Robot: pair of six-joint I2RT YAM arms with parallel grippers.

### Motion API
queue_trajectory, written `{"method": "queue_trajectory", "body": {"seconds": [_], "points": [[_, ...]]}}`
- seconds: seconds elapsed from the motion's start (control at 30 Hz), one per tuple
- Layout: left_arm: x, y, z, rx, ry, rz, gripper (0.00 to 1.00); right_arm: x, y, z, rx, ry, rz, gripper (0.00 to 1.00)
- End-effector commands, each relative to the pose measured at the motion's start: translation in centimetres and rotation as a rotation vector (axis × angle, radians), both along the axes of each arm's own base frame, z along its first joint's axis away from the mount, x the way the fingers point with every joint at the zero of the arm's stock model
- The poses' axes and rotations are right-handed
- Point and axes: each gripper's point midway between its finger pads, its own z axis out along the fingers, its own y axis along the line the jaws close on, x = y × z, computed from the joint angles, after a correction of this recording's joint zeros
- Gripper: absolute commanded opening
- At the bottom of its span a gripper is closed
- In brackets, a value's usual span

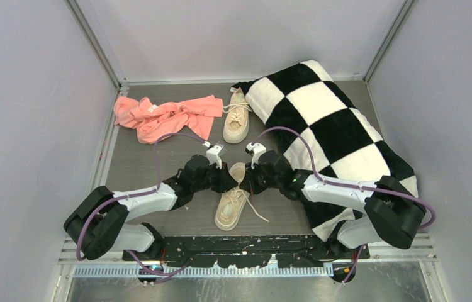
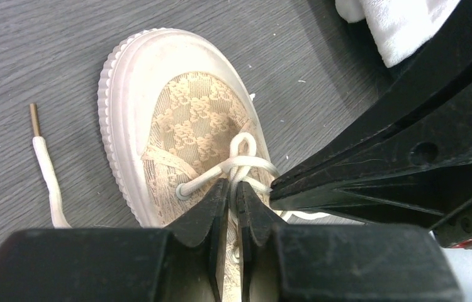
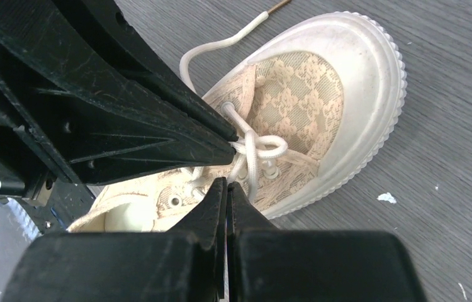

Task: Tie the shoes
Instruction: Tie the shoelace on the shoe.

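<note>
Laces [image 2: 240, 165] crossed over near sneaker [image 1: 228, 207], which sits on grey table [image 1: 158, 165] under both wrists. Left gripper [image 2: 233, 185] tips at the crossing, thin slit between jaws (pinching lace or not, cannot tell). Right gripper [image 3: 226, 184] jaws pressed together, tips touching same laces. Far sneaker [image 1: 236, 119] lies between pink cloth [image 1: 164, 118] and checkered pillow [image 1: 331, 123].
</note>
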Motion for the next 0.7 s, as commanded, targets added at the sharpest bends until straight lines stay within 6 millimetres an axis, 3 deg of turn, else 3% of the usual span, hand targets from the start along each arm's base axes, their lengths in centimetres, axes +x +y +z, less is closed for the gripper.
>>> {"method": "queue_trajectory", "body": {"seconds": [0.0,0.13,0.37,0.67], "points": [[0.9,-0.3,1.9,-0.018,-0.039,0.015,0.14,-0.1,0.4,2.0,0.066,-0.036,0.007,0.01],[0.8,-0.1,2.0,-0.006,-0.03,0.023,0.19,-0.2,0.3,1.8,0.059,-0.034,0.005,0.01],[0.5,-0.1,2.8,-0.023,-0.028,0.013,0.38,0.0,0.5,1.4,0.054,-0.028,0.005,0.01],[1.6,0.4,5.4,-0.069,-0.068,0.057,0.42,0.0,0.5,1.2,0.055,-0.028,0.002,0.01]]}}
